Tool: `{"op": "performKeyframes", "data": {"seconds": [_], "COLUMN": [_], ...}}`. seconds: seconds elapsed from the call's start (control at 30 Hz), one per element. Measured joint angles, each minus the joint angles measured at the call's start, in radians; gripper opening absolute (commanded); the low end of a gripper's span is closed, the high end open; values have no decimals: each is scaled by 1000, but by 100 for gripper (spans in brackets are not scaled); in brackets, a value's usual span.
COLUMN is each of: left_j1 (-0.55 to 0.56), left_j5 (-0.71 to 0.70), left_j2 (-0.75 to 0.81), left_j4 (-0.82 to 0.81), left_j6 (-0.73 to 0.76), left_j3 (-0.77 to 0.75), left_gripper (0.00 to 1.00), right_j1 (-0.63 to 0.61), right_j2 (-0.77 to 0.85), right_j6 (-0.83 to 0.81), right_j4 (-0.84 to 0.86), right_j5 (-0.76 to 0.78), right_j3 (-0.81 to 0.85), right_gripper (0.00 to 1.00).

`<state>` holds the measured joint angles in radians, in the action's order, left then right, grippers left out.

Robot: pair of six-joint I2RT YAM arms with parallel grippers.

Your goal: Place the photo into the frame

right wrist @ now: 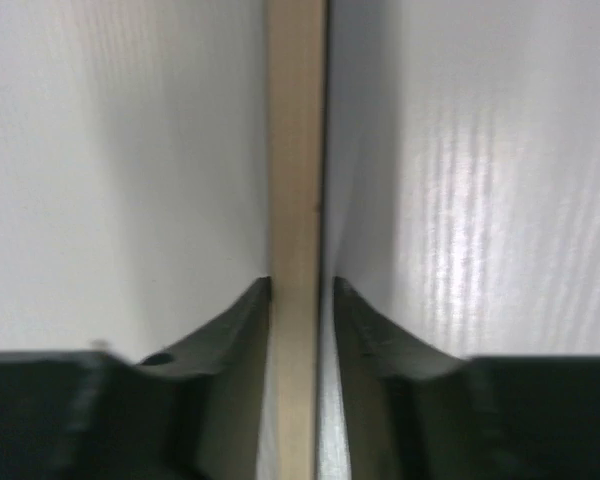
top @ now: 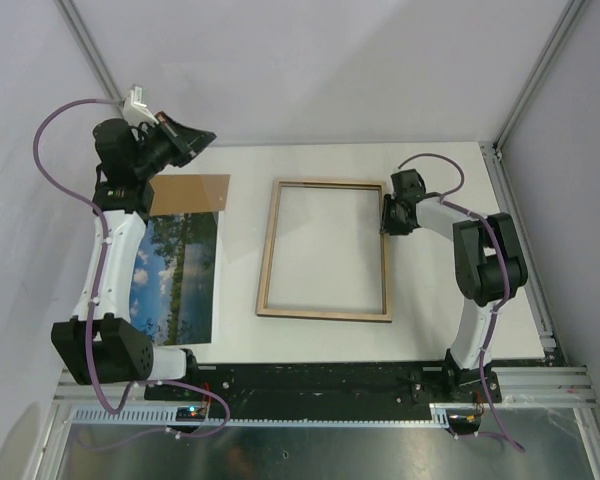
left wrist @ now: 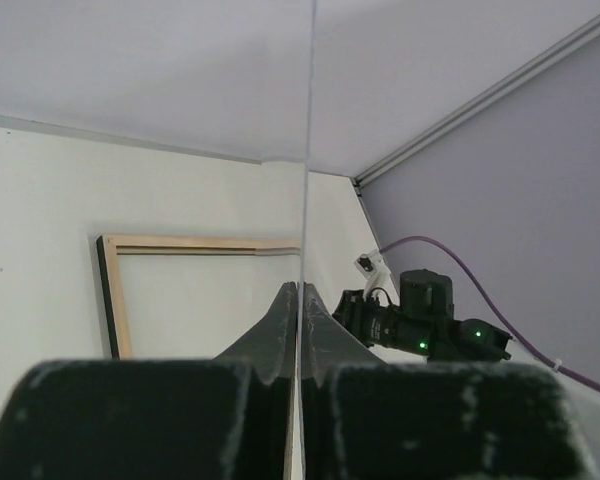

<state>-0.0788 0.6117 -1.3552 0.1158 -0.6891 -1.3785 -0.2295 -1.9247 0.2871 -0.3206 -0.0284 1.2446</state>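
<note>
Two robot arms work a white bench [top: 430,320] inside a grey-walled enclosure. The frame [top: 324,314] lies flat at the centre with its pale wood reverse upward, and the bench shows white through its opening. The photo [top: 180,275] lies well to its left, picture side up – blue sky, clouds and trees – partly under the left arm and apart from the frame. A brown cardboard backing board [top: 192,191] lies at the photo's far end.

The right hand [top: 387,215] is at the far end of the frame's right rail. Its wrist camera shows the dark fingers [right wrist: 230,320] straddling the pale rail [right wrist: 295,150], one on each side and very close – whether they actually press on the wood cannot be told.

The left hand [top: 202,140] is raised over the far left corner and pointed across the bench toward the right arm. Its fingers are together, clamped on a thin sheet [left wrist: 306,150] seen only edge-on from the wrist, too slim to identify
</note>
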Motion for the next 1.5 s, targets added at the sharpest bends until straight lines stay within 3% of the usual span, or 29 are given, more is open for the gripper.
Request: {"op": "performKeyframes", "data": {"seconds": [0.1, 0.63, 1.5], "left_j1": [0, 22, 40], "left_j5": [13, 90, 171], "left_j2": [17, 132, 160], "left_j4": [-1, 0, -1], "left_j6": [-10, -80, -133], "left_j3": [17, 208, 320], "left_gripper": [0, 0, 0], "right_j1": [-23, -71, -97], "right_j2": [-4, -8, -47], "right_j6": [-13, -75, -164], "right_j4": [-5, -9, 1], "right_j5": [50, 156, 183], "right_j3": [3, 10, 61], "right_gripper": [23, 15, 14]}}
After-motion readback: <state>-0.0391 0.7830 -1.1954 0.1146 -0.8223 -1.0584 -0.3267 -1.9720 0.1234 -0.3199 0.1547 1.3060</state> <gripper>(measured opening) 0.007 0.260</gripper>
